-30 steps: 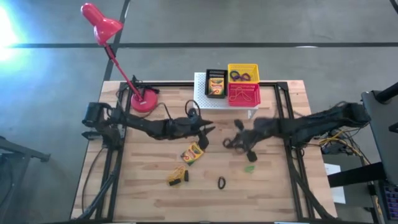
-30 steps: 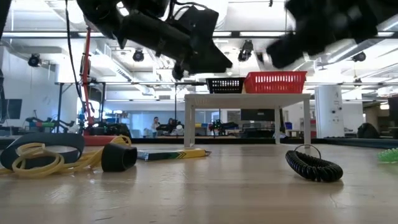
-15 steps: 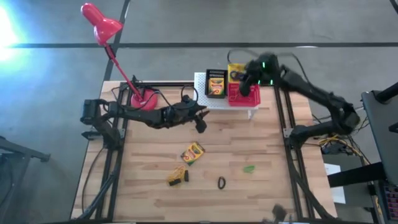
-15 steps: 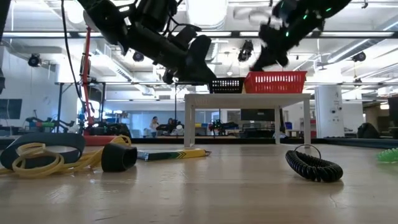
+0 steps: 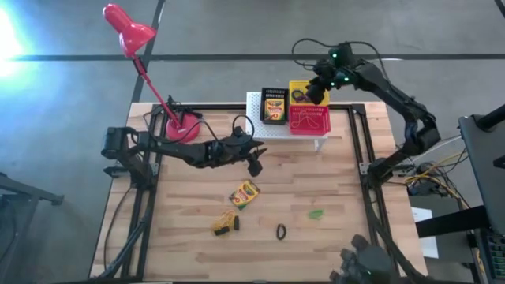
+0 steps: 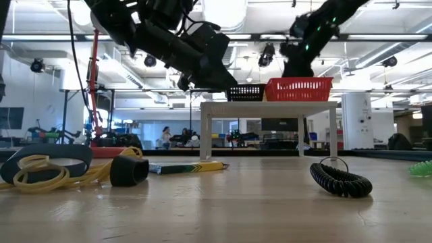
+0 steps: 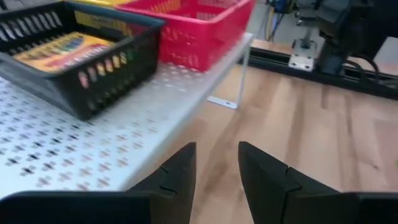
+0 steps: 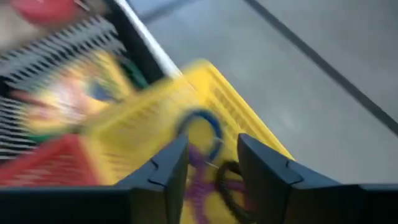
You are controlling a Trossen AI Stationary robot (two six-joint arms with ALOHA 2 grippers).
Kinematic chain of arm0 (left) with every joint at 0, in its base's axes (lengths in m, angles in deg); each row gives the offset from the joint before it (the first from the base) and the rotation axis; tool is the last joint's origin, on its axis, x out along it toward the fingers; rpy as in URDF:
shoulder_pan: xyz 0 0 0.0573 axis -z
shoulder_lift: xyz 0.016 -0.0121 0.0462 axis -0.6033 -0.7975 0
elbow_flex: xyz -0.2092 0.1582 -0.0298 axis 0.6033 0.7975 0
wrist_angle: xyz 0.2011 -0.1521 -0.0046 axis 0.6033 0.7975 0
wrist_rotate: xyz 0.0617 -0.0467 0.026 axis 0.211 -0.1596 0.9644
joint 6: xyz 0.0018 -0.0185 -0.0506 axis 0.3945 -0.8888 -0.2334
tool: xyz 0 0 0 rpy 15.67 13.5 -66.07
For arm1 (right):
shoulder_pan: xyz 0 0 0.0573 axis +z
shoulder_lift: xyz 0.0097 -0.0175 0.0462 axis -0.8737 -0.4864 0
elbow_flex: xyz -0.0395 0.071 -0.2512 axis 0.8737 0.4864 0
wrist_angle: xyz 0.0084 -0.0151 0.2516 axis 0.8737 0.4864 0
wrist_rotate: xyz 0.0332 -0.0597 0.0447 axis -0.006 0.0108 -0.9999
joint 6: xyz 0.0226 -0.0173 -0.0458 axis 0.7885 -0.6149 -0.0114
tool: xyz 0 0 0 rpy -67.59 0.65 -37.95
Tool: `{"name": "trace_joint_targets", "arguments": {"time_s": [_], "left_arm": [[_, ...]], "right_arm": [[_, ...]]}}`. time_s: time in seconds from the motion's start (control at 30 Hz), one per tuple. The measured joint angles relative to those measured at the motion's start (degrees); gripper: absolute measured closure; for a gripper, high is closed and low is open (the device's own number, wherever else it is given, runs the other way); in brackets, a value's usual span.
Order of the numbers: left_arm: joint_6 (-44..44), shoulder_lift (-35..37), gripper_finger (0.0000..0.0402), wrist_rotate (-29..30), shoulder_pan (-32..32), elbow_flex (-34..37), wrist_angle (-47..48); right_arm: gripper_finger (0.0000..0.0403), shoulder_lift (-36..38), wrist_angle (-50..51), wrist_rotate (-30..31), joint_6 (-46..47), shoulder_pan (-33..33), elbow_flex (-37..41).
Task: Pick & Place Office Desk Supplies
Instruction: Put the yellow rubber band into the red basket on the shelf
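The right gripper (image 5: 316, 85) is held above the yellow basket (image 5: 308, 92) at the back of the white perforated stand (image 5: 254, 120); its two fingers (image 8: 163, 171) are seen standing apart with nothing between them, and coiled rings, one purple (image 8: 198, 163) and one black (image 8: 229, 177), are seen lying in the basket below it. A red basket (image 5: 309, 120) is set just in front of the yellow one, and a black basket (image 5: 274, 105) stands beside them on the stand, with a crayon box (image 5: 274, 107) lying flat inside it. The left gripper (image 5: 254, 162) is held in the air over the table (image 5: 347, 197), just in front of the stand's near edge; its fingers (image 7: 176, 175) are parted by a narrow gap and nothing is held. A red desk lamp (image 5: 142, 55) is planted at the table's rear left corner, its base close behind the left arm. On the bare wood nearer the front, a second crayon box (image 5: 245, 194) is seen lying at an angle; a yellowish rubber-band tangle (image 5: 223, 223) with a small black piece (image 5: 236, 223) touching it is found just in front of that box. A black coiled ring (image 5: 280, 231) lies well to the right of the tangle, and a green ring (image 5: 316, 214) lies farther right still. In the low view the stand is seen raised on white legs, with open space under it.
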Motion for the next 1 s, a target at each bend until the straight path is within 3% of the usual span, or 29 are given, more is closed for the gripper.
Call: {"name": "trace_joint_targets", "arguments": {"time_s": [0.17, 0.43, 0.6, 0.7, 0.83, 0.93, 1.0], "left_arm": [[-2.11, 0.81, 0.0278, -0.30, 3.65, -0.07, 2.21], [-3.10, 6.81, 0.0278, 1.19, 13.37, -0.09, 11.26], [-7.73, 8.50, 0.0278, 3.39, 18.47, -0.09, 15.39], [-11.40, 8.50, 0.0278, 1.93, 21.28, -0.07, 22.24], [-20.44, 8.48, 0.0278, -3.78, 25.53, -0.07, 34.93], [-26.07, 8.33, 0.0278, -7.03, 29.61, -0.02, 43.34], [-28.64, 8.33, 0.0278, -8.84, 32.65, 0.02, 46.56]], "right_arm": [[0.0241, 9.56, -5.26, -13.61, 4.67, 5.28, 3.31], [0.0253, 25.66, -22.81, -12.49, 11.89, 33.51, 25.32], [0.0263, 28.90, -34.91, -10.74, 19.70, 52.48, 38.30], [0.0267, 28.89, -42.38, -2.36, 22.99, 62.76, 43.79], [0.0271, 26.28, -51.22, 16.62, 25.87, 73.62, 49.74], [0.0271, 23.85, -59.52, 30.51, 26.14, 78.56, 53.22], [0.0269, 21.83, -63.34, 36.41, 26.52, 80.17, 55.13]]}}
